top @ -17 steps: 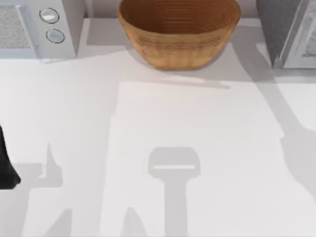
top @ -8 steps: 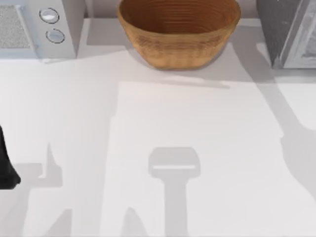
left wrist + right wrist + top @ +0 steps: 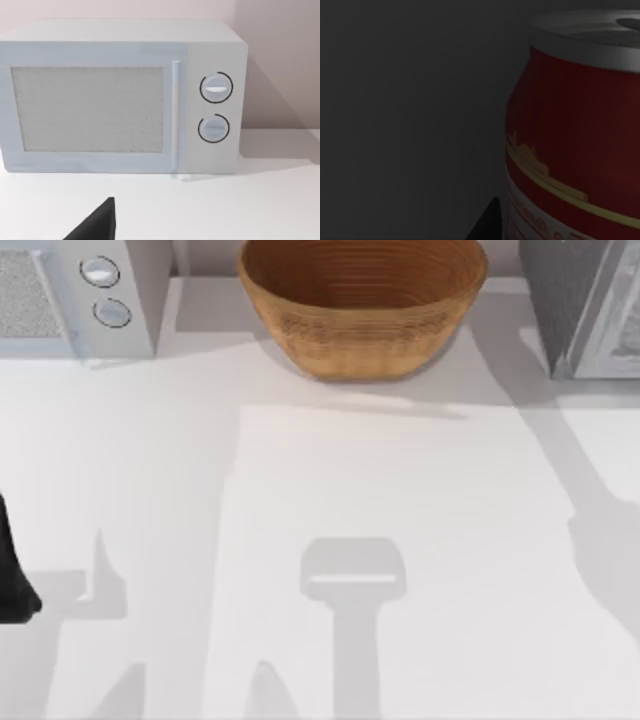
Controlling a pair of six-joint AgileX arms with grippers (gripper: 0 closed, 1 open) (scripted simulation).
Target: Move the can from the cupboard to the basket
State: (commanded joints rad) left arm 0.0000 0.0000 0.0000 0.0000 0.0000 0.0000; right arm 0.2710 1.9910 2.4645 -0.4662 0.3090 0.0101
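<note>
1. Right end effector: a dark finger tip [image 3: 492, 220] shows at the lower edge of the right wrist view, just beside the can [image 3: 575, 135]. Cannot tell whether it is released, clenched or grasping.
2. The can sits very close ahead of the right end effector, upright, red side with a gold band and pale lettering low down, silver lid on top. The space around it is dim and grey; whether the finger touches the can is not readable.
3. Left end effector: a black finger tip [image 3: 95, 225] pokes into the left wrist view low down; state cannot be told. In the top view the left arm [image 3: 12, 570] is a black form at the left edge of the tabletop [image 3: 400, 500].
4. Ahead of the left end effector, some way off, stands a white microwave [image 3: 120, 95], door shut, speckled grey window, vertical handle, two round silver knobs [image 3: 216, 88] stacked one above the other beside the door.
5. Top view, farther out: the basket [image 3: 362, 300], tan woven wicker with ribbed inner walls, stands on the far middle of the tabletop, between the microwave at far left and a grey cupboard [image 3: 585, 305] at far right.
6. Basket is well apart from both end effectors; nothing visible inside it.
7. Arm shadows lie across the white tabletop.
</note>
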